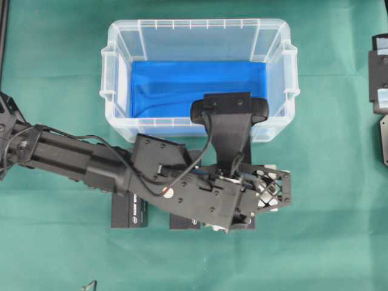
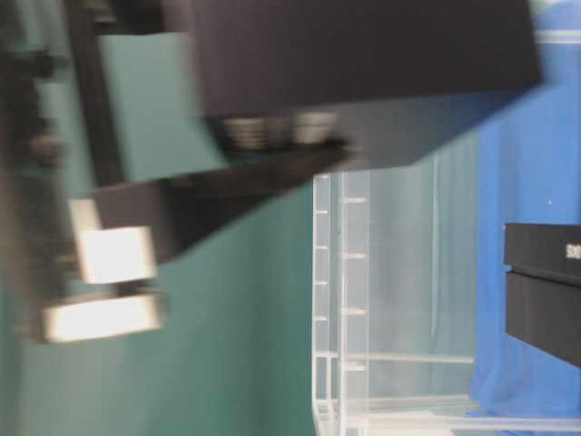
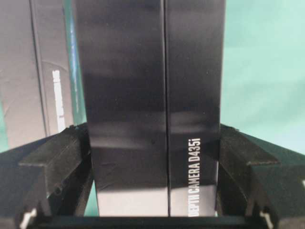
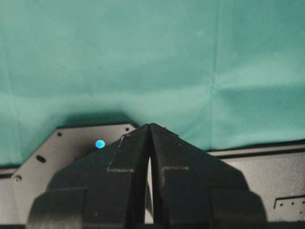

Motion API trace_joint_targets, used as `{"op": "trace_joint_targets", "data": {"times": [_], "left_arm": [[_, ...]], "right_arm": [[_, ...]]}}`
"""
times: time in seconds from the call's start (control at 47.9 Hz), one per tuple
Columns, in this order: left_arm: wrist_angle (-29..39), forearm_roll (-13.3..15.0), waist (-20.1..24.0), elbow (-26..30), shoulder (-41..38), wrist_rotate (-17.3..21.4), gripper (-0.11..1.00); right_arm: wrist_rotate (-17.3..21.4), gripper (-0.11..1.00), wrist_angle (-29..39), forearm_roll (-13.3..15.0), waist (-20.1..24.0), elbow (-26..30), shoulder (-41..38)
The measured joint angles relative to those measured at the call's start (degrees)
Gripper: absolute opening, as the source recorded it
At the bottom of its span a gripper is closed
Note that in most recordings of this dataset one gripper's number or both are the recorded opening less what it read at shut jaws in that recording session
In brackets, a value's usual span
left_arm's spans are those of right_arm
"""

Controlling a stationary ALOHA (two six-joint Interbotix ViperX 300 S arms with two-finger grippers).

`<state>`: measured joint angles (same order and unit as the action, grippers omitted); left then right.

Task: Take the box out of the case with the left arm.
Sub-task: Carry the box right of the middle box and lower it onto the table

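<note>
I find the case [image 1: 197,36] standing on the green surface [image 1: 54,73] with only the blue cloth [image 1: 176,85] visible on its floor in the overhead view; no box shows inside. The left end effector [image 3: 152,143] is clamped on a black box [image 3: 147,95], its fingers [image 3: 57,162] pressed to both long sides in the left wrist view, lettering legible on the box face. From overhead, the left arm [image 1: 91,163] lies in front of the case, outside its near wall, so I judge the extraction largely complete. What I judge remains is setting the box down and letting go.

Two more black boxes [image 1: 128,212] lie on the surface beneath the arm, just beside the held one; the wrist view shows one at left. They crowd the likely set-down spot. Whether the held box already rests on the surface I cannot tell.

The right end effector [image 4: 150,143] sits well apart at the right edge, its jaws together and holding nothing.
</note>
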<state>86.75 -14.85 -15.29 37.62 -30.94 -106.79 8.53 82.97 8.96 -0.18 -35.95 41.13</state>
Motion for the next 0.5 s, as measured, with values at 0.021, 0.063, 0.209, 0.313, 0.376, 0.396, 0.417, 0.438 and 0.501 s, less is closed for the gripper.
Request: {"op": "trace_joint_targets", "data": {"times": [0.021, 0.063, 0.209, 0.313, 0.376, 0.396, 0.417, 0.438, 0.501], "left_arm": [[-0.53, 0.00, 0.00, -0.79, 0.00, -0.44, 0.61], [-1.58, 0.00, 0.00, -2.29, 0.00, -1.41, 0.61], [-4.39, 0.00, 0.00, -7.21, 0.00, -3.43, 0.61], [-6.59, 0.00, 0.09, -10.02, 0.00, -4.31, 0.61], [-8.61, -0.09, 0.00, -11.78, 0.00, -4.48, 0.61], [-9.32, -0.09, 0.00, -12.22, 0.00, -4.57, 0.61], [-10.11, -0.18, 0.09, -12.83, 0.00, -4.66, 0.61], [-11.25, -0.26, 0.00, -13.54, 0.00, -4.66, 0.61], [-13.54, -0.53, 0.00, -14.77, 0.00, -4.66, 0.61]], "right_arm": [[0.00, 0.02, 0.00, 0.00, 0.09, -0.09, 0.00], [0.00, 0.02, 0.00, 0.09, 0.09, -0.09, 0.00], [0.00, 0.02, 0.00, 0.00, 0.00, -0.09, 0.00], [0.00, 0.02, 0.00, 0.00, 0.09, -0.09, 0.00], [0.00, 0.02, 0.00, 0.00, 0.09, -0.09, 0.00], [-0.18, 0.02, 0.00, 0.00, 0.09, -0.09, 0.00], [0.00, 0.02, 0.00, 0.00, 0.09, -0.18, 0.00], [0.00, 0.02, 0.00, 0.00, 0.09, -0.18, 0.00], [0.00, 0.02, 0.00, 0.00, 0.09, -0.18, 0.00]]}}
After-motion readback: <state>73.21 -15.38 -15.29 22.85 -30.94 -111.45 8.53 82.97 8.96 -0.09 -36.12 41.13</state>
